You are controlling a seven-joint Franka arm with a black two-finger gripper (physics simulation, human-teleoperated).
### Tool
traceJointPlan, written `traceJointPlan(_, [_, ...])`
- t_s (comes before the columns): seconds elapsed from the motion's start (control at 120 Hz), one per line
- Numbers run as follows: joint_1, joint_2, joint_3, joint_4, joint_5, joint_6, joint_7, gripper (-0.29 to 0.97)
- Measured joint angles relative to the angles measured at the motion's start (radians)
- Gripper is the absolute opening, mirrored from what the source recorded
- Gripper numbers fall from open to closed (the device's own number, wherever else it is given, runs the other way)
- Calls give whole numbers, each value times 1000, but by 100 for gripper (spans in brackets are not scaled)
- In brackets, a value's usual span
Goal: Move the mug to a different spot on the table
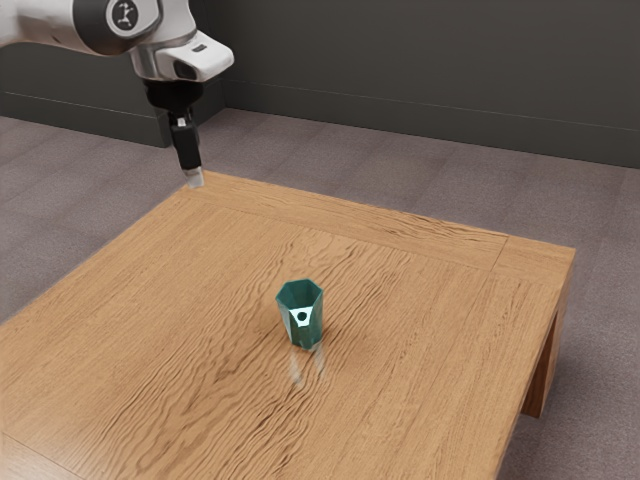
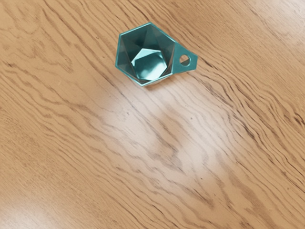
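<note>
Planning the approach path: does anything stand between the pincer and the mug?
Nothing visible does. The pincer hangs near the far corner of the table, on the exterior view's left. Bare wood lies between it and the upright mug, which stands alone mid-table.

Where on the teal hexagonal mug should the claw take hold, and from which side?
Probably from straight above: the teal hexagonal mug stands upright on the wooden table, mouth open upward. Close the claw across two opposite flat walls, clear of the small holed tab handle jutting from one side.
</note>
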Motion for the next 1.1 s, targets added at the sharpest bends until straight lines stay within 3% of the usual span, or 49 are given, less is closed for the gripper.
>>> traceJointPlan(0.6, [13, 31, -26, -42, 2, 2, 34, 68])
traceJointPlan(0.792, [72, 18, -97, -108, 11, 87, 300, 68])
traceJointPlan(1.1, [65, 19, -114, -215, 3, 272, 770, 68])
